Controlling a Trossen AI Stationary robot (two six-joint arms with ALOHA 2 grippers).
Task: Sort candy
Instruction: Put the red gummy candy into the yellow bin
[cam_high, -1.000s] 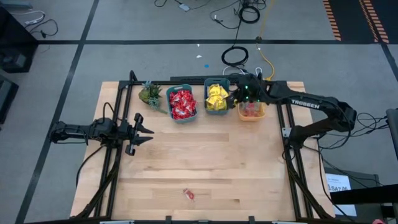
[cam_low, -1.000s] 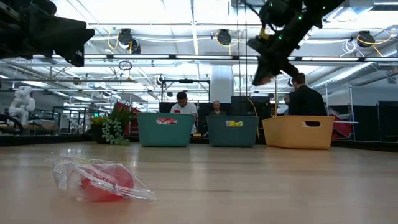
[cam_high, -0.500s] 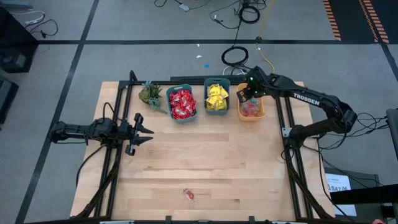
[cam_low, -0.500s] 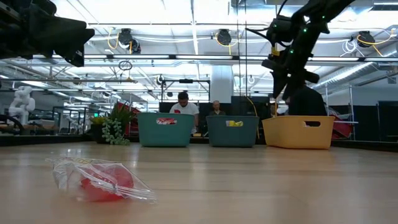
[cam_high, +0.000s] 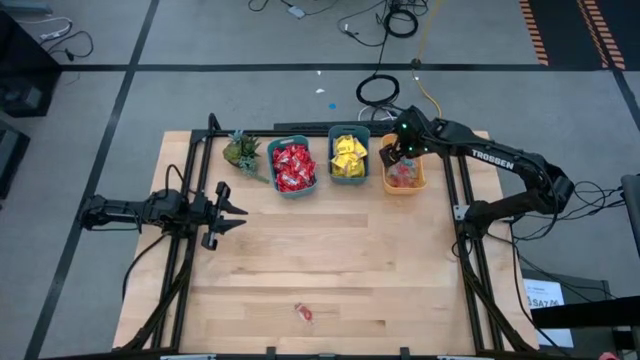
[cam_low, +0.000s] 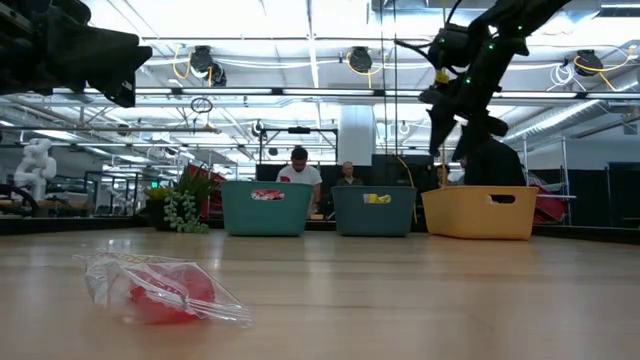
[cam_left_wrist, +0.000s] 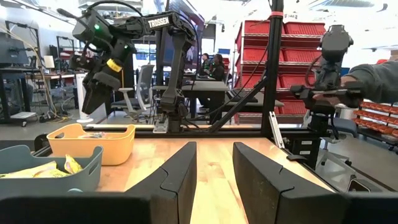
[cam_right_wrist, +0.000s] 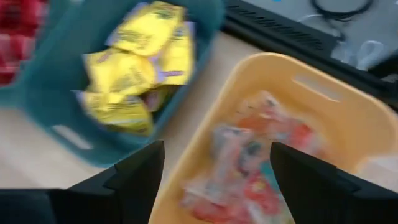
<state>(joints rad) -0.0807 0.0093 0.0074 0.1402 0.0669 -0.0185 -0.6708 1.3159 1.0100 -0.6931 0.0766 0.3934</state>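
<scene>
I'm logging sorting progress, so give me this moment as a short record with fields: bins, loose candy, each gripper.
bins: teal bin of red packets, teal bin of yellow packets, yellow bin of mixed small sweets, in a row at the table's far edge
loose candy: one red piece in a clear bag near the table's front edge
right gripper: above the yellow bin, fingers open, nothing between them
left gripper: waits over the table's left side, fingers apart, empty
other: small plant left of the bins
</scene>
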